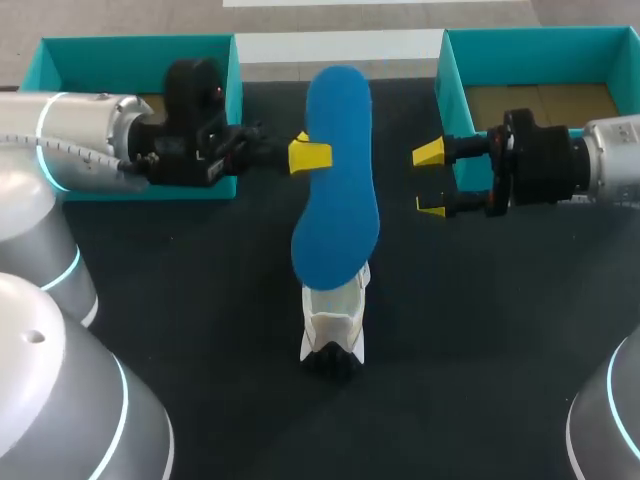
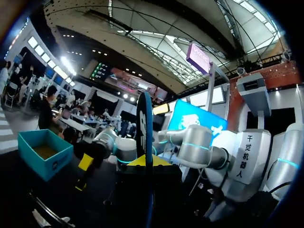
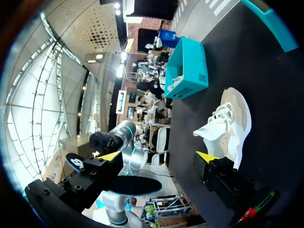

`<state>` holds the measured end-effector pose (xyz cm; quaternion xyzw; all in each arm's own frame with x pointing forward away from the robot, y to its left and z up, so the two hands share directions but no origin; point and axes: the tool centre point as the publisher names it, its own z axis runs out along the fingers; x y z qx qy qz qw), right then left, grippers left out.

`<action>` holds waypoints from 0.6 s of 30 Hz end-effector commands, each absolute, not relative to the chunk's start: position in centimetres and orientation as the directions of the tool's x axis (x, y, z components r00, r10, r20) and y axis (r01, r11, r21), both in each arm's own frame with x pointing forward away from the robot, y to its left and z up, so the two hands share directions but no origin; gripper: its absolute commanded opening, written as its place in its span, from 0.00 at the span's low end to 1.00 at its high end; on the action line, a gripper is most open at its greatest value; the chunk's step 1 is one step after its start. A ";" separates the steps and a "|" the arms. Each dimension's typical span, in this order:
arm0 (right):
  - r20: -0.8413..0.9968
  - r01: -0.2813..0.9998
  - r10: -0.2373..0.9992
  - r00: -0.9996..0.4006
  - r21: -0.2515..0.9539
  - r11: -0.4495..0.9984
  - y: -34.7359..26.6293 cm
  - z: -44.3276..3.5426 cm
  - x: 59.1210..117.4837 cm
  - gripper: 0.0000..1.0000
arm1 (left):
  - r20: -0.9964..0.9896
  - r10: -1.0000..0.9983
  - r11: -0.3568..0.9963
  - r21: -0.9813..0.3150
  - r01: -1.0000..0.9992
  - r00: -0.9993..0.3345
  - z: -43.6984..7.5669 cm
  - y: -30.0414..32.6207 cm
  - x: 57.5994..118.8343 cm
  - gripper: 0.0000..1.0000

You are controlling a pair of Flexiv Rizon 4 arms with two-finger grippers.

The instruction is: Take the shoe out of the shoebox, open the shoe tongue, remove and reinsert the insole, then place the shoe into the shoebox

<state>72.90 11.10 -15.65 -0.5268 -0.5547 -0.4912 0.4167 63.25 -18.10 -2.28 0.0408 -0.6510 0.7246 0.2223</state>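
The left gripper (image 1: 310, 157) is clamped on the edge of the long blue foam insole (image 1: 337, 180), holding it above the black table (image 1: 200, 280). The right gripper (image 1: 430, 180) is spread wide and empty, just beside the insole without touching it. The white lace-up sneaker (image 1: 335, 325) stands on the table under the insole's near end, outside the teal cardboard shoebox (image 1: 540, 50).

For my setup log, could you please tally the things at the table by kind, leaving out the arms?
teal boxes: 2
white shoe: 1
blue insole: 1
Total: 4
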 end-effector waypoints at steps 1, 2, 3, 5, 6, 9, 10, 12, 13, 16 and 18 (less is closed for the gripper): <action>0.979 0.994 0.177 -0.097 0.105 -0.040 11.3 -15.6 72.9 1.00 | -0.255 0.256 -0.150 -0.963 0.223 -0.932 -3.4 -18.3 64.7 0.00; 0.979 0.994 0.177 -0.097 0.105 -0.040 11.3 -15.6 72.9 1.00 | -0.316 0.269 -0.136 -0.948 0.289 -0.910 -3.6 -18.3 64.9 0.00; 0.979 0.994 0.177 -0.097 0.105 -0.040 11.3 -15.6 72.9 1.00 | -0.369 0.278 -0.139 -0.929 0.343 -0.887 -3.8 -18.2 65.1 0.00; 0.979 0.994 0.177 -0.097 0.105 -0.040 11.3 -15.6 72.9 1.00 | -0.471 0.289 -0.136 -0.882 0.452 -0.833 -4.3 -18.1 65.5 0.00; 0.979 0.994 0.177 -0.097 0.105 -0.040 11.3 -15.6 72.9 1.00 | -0.491 0.288 -0.142 -0.871 0.471 -0.822 -4.4 -18.0 65.5 0.00; 0.979 0.994 0.177 -0.097 0.105 -0.040 11.3 -15.6 72.9 1.00 | -0.566 0.252 -0.170 -0.825 0.540 -0.785 -5.2 -17.8 65.7 0.00; 0.979 0.994 0.177 -0.097 0.105 -0.040 11.3 -15.6 72.9 1.00 | -0.571 0.237 -0.182 -0.821 0.542 -0.786 -5.3 -17.8 65.7 0.00; 0.979 0.994 0.177 -0.097 0.105 -0.040 11.3 -15.6 72.9 1.00 | -0.526 0.210 -0.172 -0.849 0.499 -0.824 -5.5 -17.7 65.7 0.00; 0.979 0.994 0.177 -0.097 0.105 -0.040 11.3 -15.6 72.9 1.00 | -0.526 0.210 -0.172 -0.849 0.499 -0.824 -5.5 -17.7 65.7 0.00; 0.979 0.994 0.177 -0.097 0.105 -0.040 11.3 -15.6 72.9 1.00 | -0.526 0.210 -0.172 -0.849 0.499 -0.824 -5.5 -17.7 65.7 0.00; 0.979 0.994 0.177 -0.097 0.105 -0.040 11.3 -15.6 72.9 1.00 | -0.526 0.210 -0.172 -0.849 0.499 -0.824 -5.5 -17.7 65.7 0.00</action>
